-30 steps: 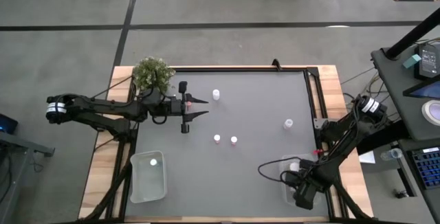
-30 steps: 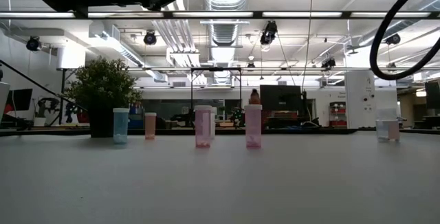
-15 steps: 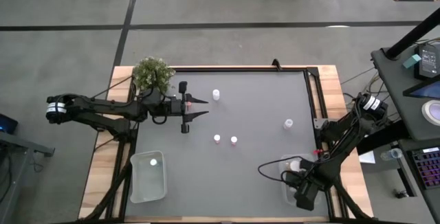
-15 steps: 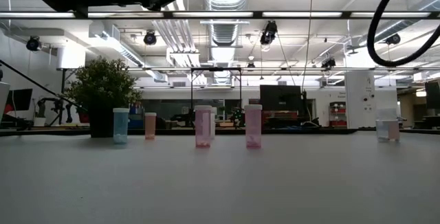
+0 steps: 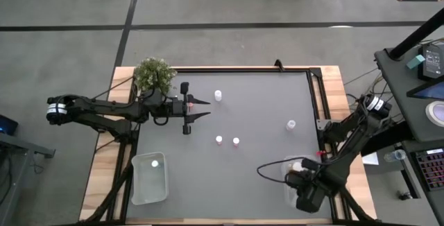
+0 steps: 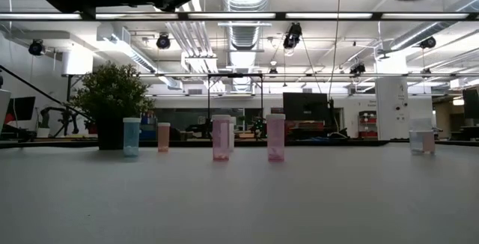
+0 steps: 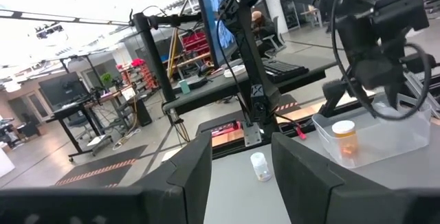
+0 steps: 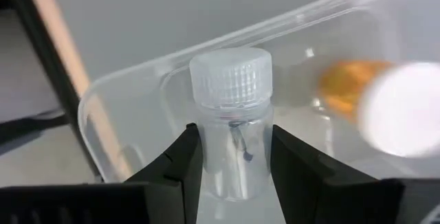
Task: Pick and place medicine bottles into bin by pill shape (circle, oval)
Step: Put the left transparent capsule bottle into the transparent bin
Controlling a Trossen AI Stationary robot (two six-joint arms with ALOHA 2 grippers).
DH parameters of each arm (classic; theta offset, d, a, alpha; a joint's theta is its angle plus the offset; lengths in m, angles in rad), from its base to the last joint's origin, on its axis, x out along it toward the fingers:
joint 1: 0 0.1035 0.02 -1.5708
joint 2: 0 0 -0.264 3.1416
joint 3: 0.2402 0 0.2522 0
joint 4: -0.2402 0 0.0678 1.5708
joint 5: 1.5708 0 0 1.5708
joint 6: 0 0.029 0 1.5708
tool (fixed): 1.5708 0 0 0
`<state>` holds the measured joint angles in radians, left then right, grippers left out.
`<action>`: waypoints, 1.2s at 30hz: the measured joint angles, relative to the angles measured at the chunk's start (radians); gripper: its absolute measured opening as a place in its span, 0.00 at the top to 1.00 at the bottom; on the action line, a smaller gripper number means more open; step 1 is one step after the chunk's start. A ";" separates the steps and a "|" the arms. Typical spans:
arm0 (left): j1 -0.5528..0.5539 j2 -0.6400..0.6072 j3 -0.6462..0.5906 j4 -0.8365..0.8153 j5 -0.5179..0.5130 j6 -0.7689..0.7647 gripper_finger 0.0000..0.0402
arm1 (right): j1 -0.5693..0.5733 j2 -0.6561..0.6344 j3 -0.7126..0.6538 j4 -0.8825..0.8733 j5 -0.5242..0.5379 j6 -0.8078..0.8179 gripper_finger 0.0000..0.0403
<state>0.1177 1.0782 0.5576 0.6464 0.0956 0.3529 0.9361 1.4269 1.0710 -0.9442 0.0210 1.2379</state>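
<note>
Slightly shifted toward the tabletop's near right corner, the right claw grasps a small clear white-capped medicine bottle inside the clear plastic bin, beside an orange bottle, likely sorting by pill shape. The left claw waits, released.

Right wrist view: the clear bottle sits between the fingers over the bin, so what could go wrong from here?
1. The right claw flanks the clear bottle low on its body, so the bottle may tip when released.
2. The orange bottle already lies in the right bin; the clear one could land against it and topple.
3. The claw may bump the bin's wall and shift the bin as it leaves.
</note>
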 joint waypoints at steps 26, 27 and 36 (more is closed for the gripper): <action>-0.039 0.213 0.003 0.325 0.005 -0.192 0.67 | -0.104 -0.115 0.172 0.208 1.186 -0.546 0.68; -0.039 0.228 0.005 0.348 0.005 -0.192 0.67 | -0.136 -0.120 0.182 0.245 1.128 -0.611 0.68; -0.052 0.277 0.035 0.397 0.006 -0.250 0.67 | -0.379 -0.148 0.226 0.394 0.749 -0.975 0.68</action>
<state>0.0658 1.3552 0.5922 1.0433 0.1018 0.1032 0.5574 1.2790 1.2968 -0.5504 0.7701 0.2626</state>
